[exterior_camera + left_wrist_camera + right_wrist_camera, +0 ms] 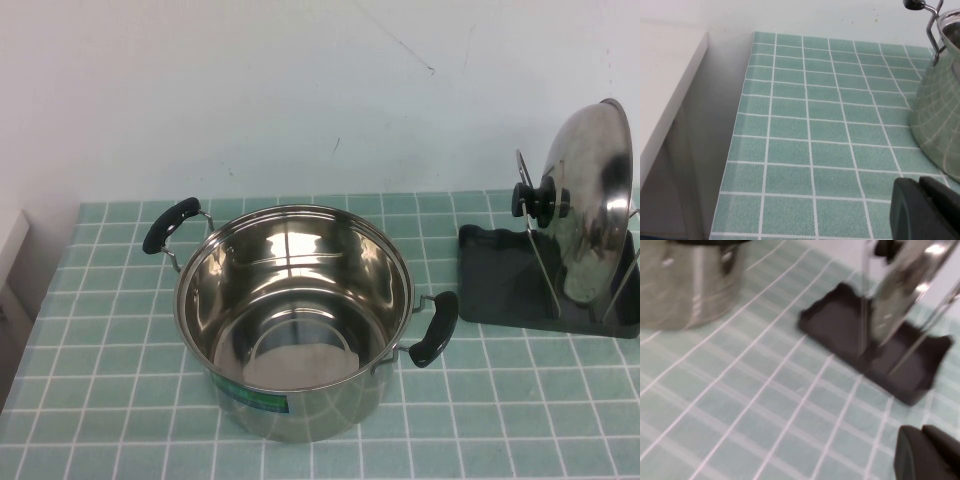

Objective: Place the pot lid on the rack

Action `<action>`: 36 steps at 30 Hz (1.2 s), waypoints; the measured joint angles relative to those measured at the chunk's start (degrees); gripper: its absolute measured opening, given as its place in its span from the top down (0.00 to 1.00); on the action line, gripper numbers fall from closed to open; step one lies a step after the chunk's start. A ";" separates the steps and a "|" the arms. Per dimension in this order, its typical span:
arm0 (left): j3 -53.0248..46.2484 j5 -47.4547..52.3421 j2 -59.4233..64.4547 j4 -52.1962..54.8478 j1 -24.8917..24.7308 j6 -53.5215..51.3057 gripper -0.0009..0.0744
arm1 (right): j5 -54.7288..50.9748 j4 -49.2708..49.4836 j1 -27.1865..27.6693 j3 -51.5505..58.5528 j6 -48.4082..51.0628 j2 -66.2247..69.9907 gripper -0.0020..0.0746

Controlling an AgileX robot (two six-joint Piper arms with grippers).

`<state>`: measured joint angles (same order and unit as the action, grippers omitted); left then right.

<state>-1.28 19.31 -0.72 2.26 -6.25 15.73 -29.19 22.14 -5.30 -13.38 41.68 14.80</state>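
Lid (590,195) standing on edge in rack (500,275), knob (545,200) facing pot, well ahead of right gripper (927,452). Pot (295,315) open, on green tiled cloth (90,350), just beside left gripper (925,207). Rack apart from pot, wire loops (540,250) upright around lid. Both grippers low over cloth, clear of everything; fingers shut on nothing.
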 joint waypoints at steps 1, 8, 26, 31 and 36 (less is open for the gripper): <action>0.00 0.00 0.00 0.00 0.00 0.00 0.99 | 2.35 -0.42 0.00 1.16 -0.54 -0.74 0.97; 0.00 0.10 0.00 0.00 0.00 -0.14 0.99 | 18.57 -13.31 0.00 12.14 -17.96 -9.07 0.98; 0.00 0.10 0.00 0.00 0.00 -0.14 0.99 | 8.93 -24.19 5.99 14.99 -35.92 -14.42 0.98; 0.00 0.10 0.00 0.00 0.00 -1.00 0.99 | 8.55 -24.19 5.99 14.89 -35.96 -15.34 0.98; 0.00 0.10 -0.10 0.00 0.00 -1.39 0.99 | 8.53 -24.19 6.03 14.89 -36.34 -15.44 0.98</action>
<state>-1.28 19.41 -0.82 2.26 -6.25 14.34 -20.65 -2.05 0.73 1.51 5.33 -0.64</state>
